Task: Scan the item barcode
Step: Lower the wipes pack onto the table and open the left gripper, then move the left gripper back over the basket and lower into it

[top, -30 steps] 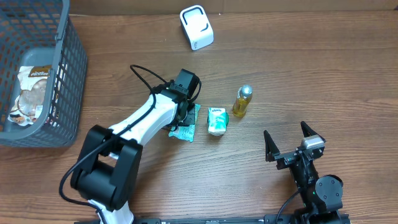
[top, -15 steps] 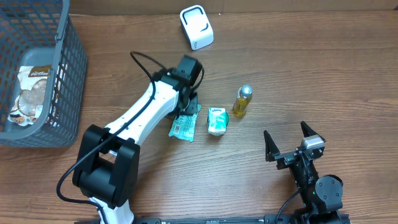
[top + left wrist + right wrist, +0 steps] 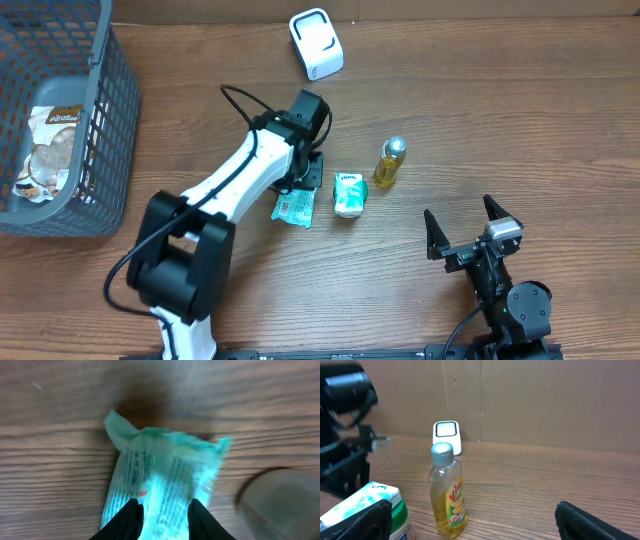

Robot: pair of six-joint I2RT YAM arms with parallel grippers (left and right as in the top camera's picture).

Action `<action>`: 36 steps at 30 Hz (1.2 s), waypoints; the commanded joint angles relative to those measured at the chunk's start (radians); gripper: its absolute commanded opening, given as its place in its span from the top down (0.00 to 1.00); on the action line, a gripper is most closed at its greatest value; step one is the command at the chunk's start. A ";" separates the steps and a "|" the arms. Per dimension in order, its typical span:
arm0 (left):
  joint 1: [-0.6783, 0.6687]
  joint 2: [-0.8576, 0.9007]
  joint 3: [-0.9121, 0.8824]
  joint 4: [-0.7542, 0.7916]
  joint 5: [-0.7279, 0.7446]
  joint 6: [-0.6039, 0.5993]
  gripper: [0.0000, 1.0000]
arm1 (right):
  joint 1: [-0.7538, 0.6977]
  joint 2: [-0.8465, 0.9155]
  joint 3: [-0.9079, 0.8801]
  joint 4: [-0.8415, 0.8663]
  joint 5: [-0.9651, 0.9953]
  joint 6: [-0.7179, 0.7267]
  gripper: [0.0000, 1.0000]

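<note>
A crinkled green-and-white packet (image 3: 293,207) lies on the wooden table, printed side up. My left gripper (image 3: 306,177) hovers at its far end. In the left wrist view the two black fingers (image 3: 131,516) stand a little apart over the packet (image 3: 160,470), which is wider than the gap and runs on beneath them; the gripper (image 3: 165,517) is open. The white barcode scanner (image 3: 316,43) stands at the back of the table and also shows as a scanner (image 3: 446,435) in the right wrist view. My right gripper (image 3: 463,232) rests wide open near the front edge, holding nothing.
A white tub with green lid (image 3: 347,195) and a yellow dish-soap bottle (image 3: 390,163) stand just right of the packet. A grey wire basket (image 3: 100,120) at the far left holds a snack bag (image 3: 45,150). The left arm's black cable (image 3: 245,105) loops above the table.
The left gripper has shifted a little right and away from the packet, which now lies more exposed on the table. The right arm has not moved.
</note>
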 commanded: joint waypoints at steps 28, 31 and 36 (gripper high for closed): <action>0.399 -0.290 0.659 -0.391 -0.343 0.392 0.23 | -0.003 -0.008 -0.010 0.006 -0.002 -0.005 0.00; 0.494 -0.319 0.659 -0.328 -0.340 0.440 0.18 | -0.003 -0.008 -0.010 0.007 -0.002 -0.005 0.00; 0.669 -0.323 0.658 -0.242 -0.340 0.494 0.00 | -0.003 -0.008 -0.010 0.006 -0.002 -0.005 0.00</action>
